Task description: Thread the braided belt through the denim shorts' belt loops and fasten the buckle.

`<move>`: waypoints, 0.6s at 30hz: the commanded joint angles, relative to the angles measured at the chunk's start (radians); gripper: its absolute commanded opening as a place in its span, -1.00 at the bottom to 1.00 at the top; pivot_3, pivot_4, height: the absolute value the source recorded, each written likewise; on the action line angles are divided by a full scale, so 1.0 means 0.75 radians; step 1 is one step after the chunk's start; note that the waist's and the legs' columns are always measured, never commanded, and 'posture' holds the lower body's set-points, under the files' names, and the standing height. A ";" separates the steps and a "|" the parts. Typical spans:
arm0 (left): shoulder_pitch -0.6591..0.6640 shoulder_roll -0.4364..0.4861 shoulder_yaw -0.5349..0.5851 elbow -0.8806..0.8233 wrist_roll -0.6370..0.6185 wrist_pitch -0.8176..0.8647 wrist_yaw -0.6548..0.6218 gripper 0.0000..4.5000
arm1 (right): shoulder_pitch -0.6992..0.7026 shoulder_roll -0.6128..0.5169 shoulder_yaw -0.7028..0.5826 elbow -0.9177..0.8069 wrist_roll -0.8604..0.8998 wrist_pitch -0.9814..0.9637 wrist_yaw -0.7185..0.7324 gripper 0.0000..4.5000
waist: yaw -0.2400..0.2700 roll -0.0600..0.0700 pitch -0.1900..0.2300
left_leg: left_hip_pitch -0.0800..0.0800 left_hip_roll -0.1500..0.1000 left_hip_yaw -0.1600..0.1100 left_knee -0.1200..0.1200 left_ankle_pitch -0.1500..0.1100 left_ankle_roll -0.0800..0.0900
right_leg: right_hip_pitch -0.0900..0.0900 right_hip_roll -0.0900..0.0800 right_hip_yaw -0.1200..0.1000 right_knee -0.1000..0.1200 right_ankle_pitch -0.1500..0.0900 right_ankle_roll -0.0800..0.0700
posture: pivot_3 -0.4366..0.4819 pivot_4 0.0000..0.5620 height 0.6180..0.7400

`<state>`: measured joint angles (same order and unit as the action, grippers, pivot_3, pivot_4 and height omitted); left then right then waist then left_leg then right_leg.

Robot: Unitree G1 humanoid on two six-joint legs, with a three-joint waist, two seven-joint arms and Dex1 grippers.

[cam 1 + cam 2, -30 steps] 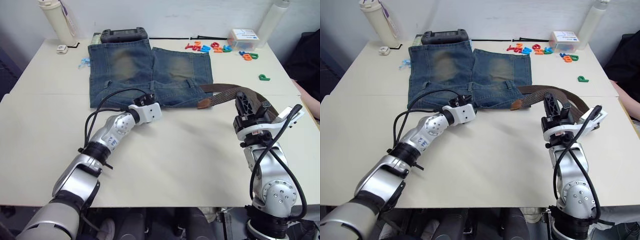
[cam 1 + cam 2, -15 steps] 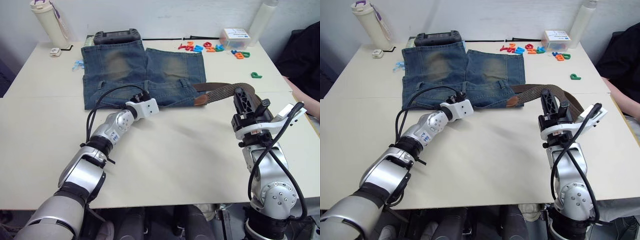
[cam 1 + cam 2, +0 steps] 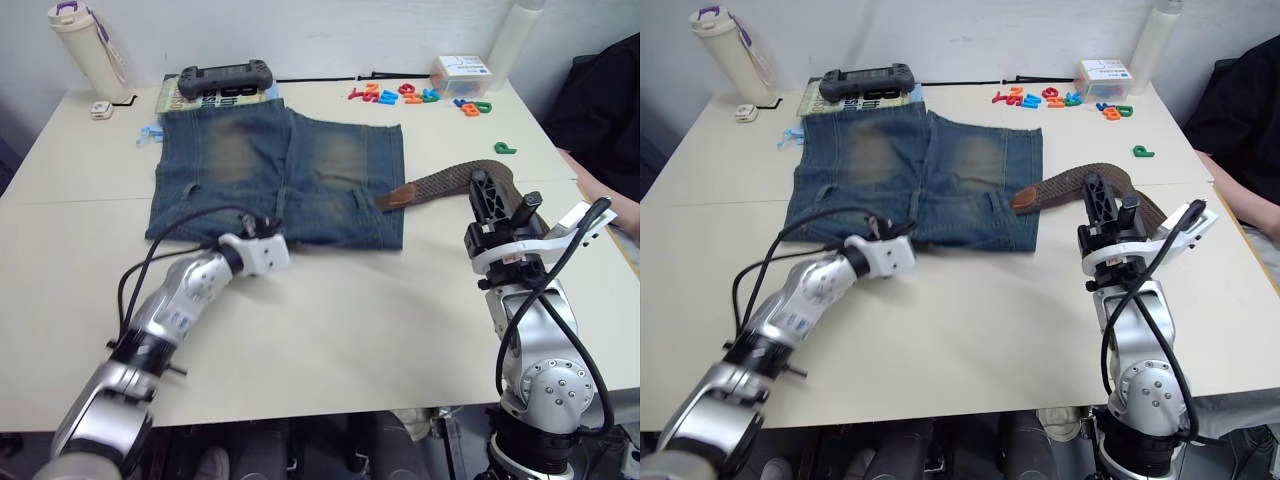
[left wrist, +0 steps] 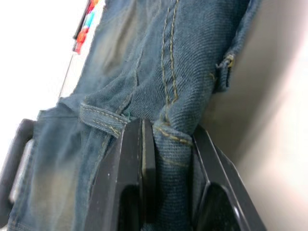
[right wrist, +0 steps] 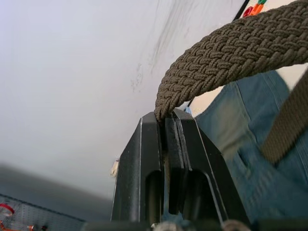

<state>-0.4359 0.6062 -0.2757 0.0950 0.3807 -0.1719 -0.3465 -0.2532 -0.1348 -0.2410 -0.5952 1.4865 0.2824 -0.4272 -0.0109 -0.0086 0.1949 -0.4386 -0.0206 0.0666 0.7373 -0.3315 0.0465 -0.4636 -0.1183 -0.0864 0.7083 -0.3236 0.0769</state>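
Note:
The denim shorts lie flat in the middle of the table, waistband toward me. My left gripper is at the waistband's near edge. In the left wrist view it is shut on a fold of the waistband, with a belt loop close by. The braided belt runs from the shorts' right side to my right gripper, which is shut on it and holds it off the table. Its tan tip rests on the shorts' right leg. The buckle is hidden.
A black game controller and a cream bottle stand at the back left. Coloured plastic letters, a white box and a green letter lie at the back right. A person in dark clothing is at the right edge.
My left gripper closed on the waistband and pulled the shorts toward me, away from the controller. The belt's tip now lies on the shorts. The head camera also shifted.

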 commanded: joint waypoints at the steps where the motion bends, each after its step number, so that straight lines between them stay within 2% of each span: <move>1: 0.220 0.013 -0.015 -0.351 -0.132 0.186 -0.222 -0.79 | -0.008 -0.023 -0.004 -0.056 -0.010 -0.001 -0.019 -1.00 | 0.007 0.000 0.000 | 0.000 0.000 0.000 0.000 0.000 0.000 | 0.000 0.000 0.000 -0.001 0.000 0.000 | -0.05 -0.47 -0.19; 3: 0.351 0.012 0.022 -0.540 -0.246 0.345 -0.309 -0.79 | -0.005 -0.039 -0.003 -0.058 -0.007 0.012 -0.027 -1.00 | 0.011 0.000 0.000 | -0.001 0.000 0.000 0.001 0.000 0.000 | 0.000 0.000 0.000 -0.004 0.000 0.000 | -0.05 -0.47 -0.19; 5: 0.443 0.031 0.050 -0.650 -0.275 0.418 -0.351 -0.79 | 0.001 -0.054 -0.003 -0.064 0.003 0.024 -0.036 -1.00 | 0.014 0.000 0.000 | 0.000 0.000 0.000 0.003 0.000 0.000 | 0.001 0.000 0.000 -0.004 0.000 0.000 | -0.05 -0.47 -0.19; 14: 0.564 0.024 0.105 -0.827 -0.288 0.804 -0.364 -0.79 | 0.027 -0.129 -0.015 -0.072 0.036 0.074 -0.065 -1.00 | 0.008 0.002 -0.002 | 0.001 0.001 0.000 0.010 -0.001 0.002 | 0.002 0.001 0.002 0.002 0.000 -0.001 | -0.05 -0.47 -0.19; 16: 0.572 0.010 0.115 -0.833 -0.316 0.843 -0.360 -0.33 | 0.038 -0.151 -0.017 -0.064 0.049 0.087 -0.071 -1.00 | 0.008 0.002 -0.002 | 0.001 0.002 0.000 0.010 -0.001 0.001 | 0.001 0.002 0.002 0.003 0.000 -0.001 | -0.05 -0.47 -0.19; 18: 0.581 -0.012 0.138 -0.835 -0.362 0.864 -0.362 0.01 | 0.045 -0.170 -0.018 -0.056 0.058 0.101 -0.079 -1.00 | 0.009 0.002 -0.002 | 0.001 0.002 0.001 0.011 -0.001 0.001 | 0.001 0.002 0.003 0.003 0.000 -0.001 | -0.05 -0.47 -0.19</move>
<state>-0.0301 0.6029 -0.1777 -0.5611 0.1295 0.4194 -0.6062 -0.2210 -0.2447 -0.2425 -0.5988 1.5088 0.3533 -0.4820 -0.0038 -0.0068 0.1937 -0.4377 -0.0191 0.0669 0.7463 -0.3322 0.0474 -0.4626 -0.1169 -0.0845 0.7113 -0.3240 0.0763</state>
